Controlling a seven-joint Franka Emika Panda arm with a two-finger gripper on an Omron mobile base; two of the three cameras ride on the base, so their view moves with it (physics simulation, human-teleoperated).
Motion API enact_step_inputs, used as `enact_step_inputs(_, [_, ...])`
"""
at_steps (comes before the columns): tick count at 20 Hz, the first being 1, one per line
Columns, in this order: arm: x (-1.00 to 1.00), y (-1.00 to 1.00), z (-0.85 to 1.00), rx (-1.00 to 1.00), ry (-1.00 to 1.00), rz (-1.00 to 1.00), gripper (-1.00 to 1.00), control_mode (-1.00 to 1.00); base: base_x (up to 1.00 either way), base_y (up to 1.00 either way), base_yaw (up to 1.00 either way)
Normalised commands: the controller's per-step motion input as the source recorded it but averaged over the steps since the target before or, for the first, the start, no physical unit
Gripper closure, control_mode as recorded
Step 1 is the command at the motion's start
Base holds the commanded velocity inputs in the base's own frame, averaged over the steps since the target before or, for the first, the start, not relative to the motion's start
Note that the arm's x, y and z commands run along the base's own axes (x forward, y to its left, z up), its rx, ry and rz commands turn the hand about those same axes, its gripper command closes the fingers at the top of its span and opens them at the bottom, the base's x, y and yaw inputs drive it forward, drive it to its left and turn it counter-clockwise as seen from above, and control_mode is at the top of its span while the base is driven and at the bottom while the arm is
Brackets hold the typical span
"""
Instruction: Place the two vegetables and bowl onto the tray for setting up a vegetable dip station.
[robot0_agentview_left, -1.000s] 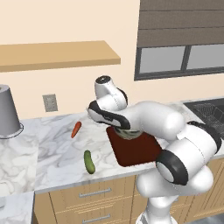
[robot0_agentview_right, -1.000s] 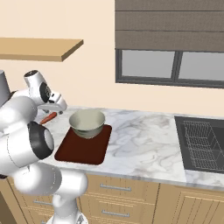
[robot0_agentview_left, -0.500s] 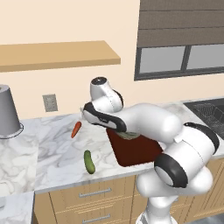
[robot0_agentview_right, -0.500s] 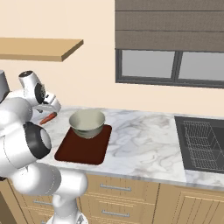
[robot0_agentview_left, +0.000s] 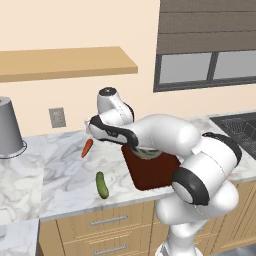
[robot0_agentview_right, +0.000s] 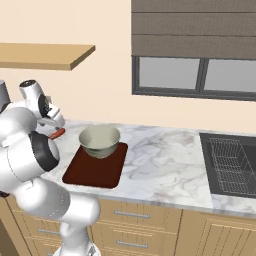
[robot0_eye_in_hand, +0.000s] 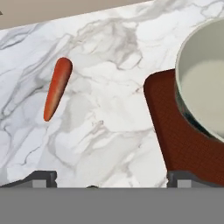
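The slim orange-red carrot (robot0_agentview_left: 87, 148) (robot0_agentview_right: 57, 133) (robot0_eye_in_hand: 57, 89) lies on the marble counter, left of the dark reddish-brown tray (robot0_agentview_left: 150, 172) (robot0_agentview_right: 95, 170) (robot0_eye_in_hand: 183, 140). A grey-green bowl (robot0_agentview_right: 100, 141) (robot0_eye_in_hand: 205, 83) with a cream inside stands on the tray's far end; my arm hides most of it in the left base view. The stubby green cucumber (robot0_agentview_left: 102, 185) rests nearer the counter's front edge. My gripper (robot0_agentview_left: 95, 131) (robot0_agentview_right: 54, 120) (robot0_eye_in_hand: 111, 179) hangs open and empty above the counter, between carrot and tray, not yet over the carrot.
A tall grey metal cylinder (robot0_agentview_left: 10, 127) stands at the counter's far left. A wall outlet (robot0_agentview_left: 57, 117) and a wooden shelf (robot0_agentview_left: 65, 62) sit behind and above. The sink (robot0_agentview_right: 232, 160) with a wire rack lies to the right.
My arm has swung left, from over the bowl and tray toward the carrot. The jaws have stayed open; bowl, carrot and cucumber have not moved.
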Motion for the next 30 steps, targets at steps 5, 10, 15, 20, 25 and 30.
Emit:
enact_step_inputs(5, [0.21,0.20,-0.12,0.08,0.00,-0.06,-1.00,-1.00,0.00,0.00,0.00])
enact_step_inputs(10, [0.28,0.20,-0.17,0.01,0.00,-0.11,-1.00,-1.00,0.00,0.00,0.00])
enact_step_inputs(15, [0.31,0.20,-0.17,0.00,0.02,-0.11,-1.00,-1.00,0.00,0.00,0.00])
enact_step_inputs(20, [0.33,0.17,-0.17,0.02,0.10,-0.10,-1.00,-1.00,0.00,0.00,0.00])
enact_step_inputs(25, [0.28,0.13,-0.17,0.01,0.11,-0.07,-1.00,-1.00,0.00,0.00,0.00])
enact_step_inputs(30, [0.25,0.13,-0.21,0.00,0.05,-0.05,-1.00,-1.00,0.00,0.00,0.00])
